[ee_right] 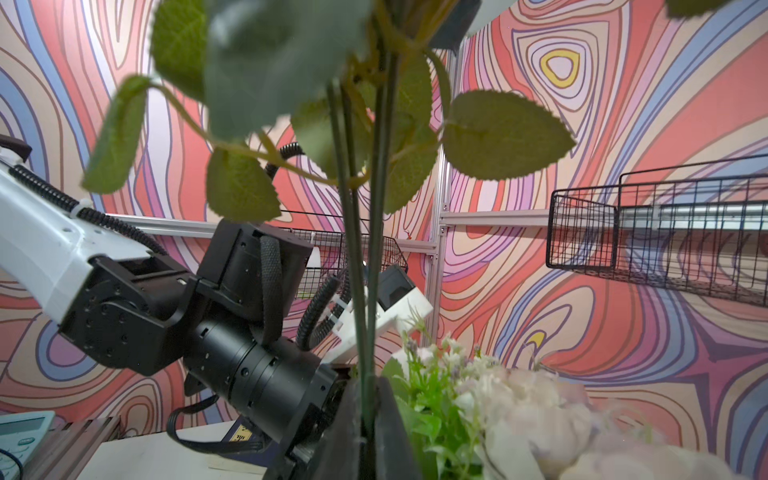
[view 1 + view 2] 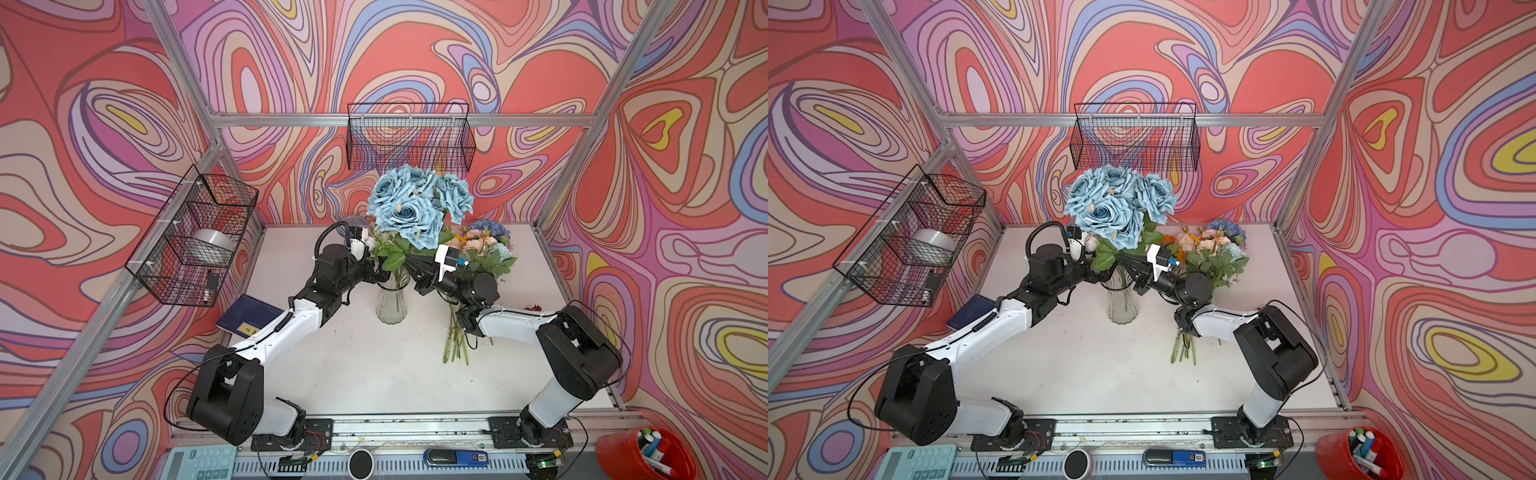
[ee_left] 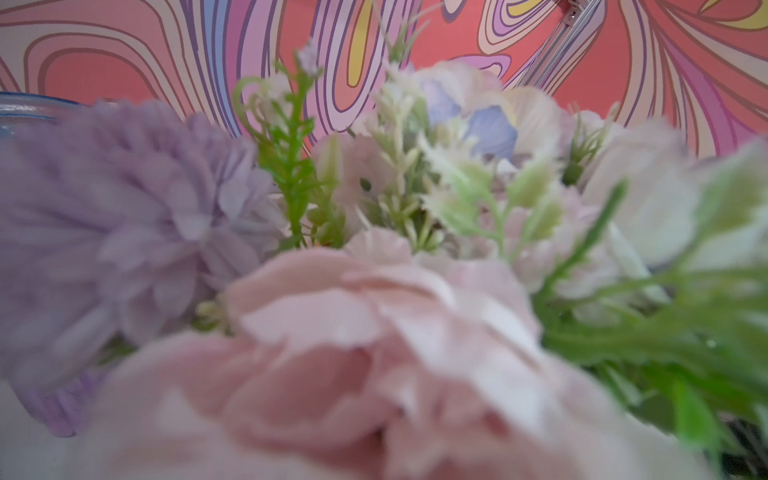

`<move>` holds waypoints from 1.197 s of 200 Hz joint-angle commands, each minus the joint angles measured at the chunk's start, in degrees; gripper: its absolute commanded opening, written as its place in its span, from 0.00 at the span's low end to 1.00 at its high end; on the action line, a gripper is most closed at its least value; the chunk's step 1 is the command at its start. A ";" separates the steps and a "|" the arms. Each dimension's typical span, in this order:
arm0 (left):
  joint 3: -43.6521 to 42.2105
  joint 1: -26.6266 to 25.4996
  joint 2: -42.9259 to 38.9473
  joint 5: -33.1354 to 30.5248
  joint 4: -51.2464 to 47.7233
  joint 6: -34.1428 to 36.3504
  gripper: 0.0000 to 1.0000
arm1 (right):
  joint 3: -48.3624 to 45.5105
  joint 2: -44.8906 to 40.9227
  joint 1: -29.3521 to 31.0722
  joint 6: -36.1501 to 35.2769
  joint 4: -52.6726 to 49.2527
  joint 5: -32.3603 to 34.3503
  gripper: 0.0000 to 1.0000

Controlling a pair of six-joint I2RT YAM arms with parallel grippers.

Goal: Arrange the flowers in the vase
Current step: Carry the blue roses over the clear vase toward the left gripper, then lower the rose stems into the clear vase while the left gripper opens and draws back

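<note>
While the right gripper (image 1: 368, 390) is clamped on the stems of the dusty-blue roses (image 2: 415, 203), whose lower ends seem to sit just inside the glass vase (image 2: 390, 307) mid-table, the left gripper (image 2: 380, 276) hangs wide open at the rim's 9 o'clock. The other flowers (image 2: 484, 253) lie at the vase's 3 o'clock. If released now, the top-heavy heads could lever the narrow vase over. A leaf snagging the rim could drag it sideways.
</note>
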 commanded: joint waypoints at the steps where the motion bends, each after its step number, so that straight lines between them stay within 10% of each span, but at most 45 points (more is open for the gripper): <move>1: 0.55 0.38 -1.11 -0.79 -1.24 1.53 0.99 | -1.66 1.68 0.34 0.90 4.70 -0.64 0.00; 239: -3.12 0.41 -15.22 2.64 -21.24 8.26 1.00 | -3.33 0.16 1.60 -11.01 -22.36 3.31 0.00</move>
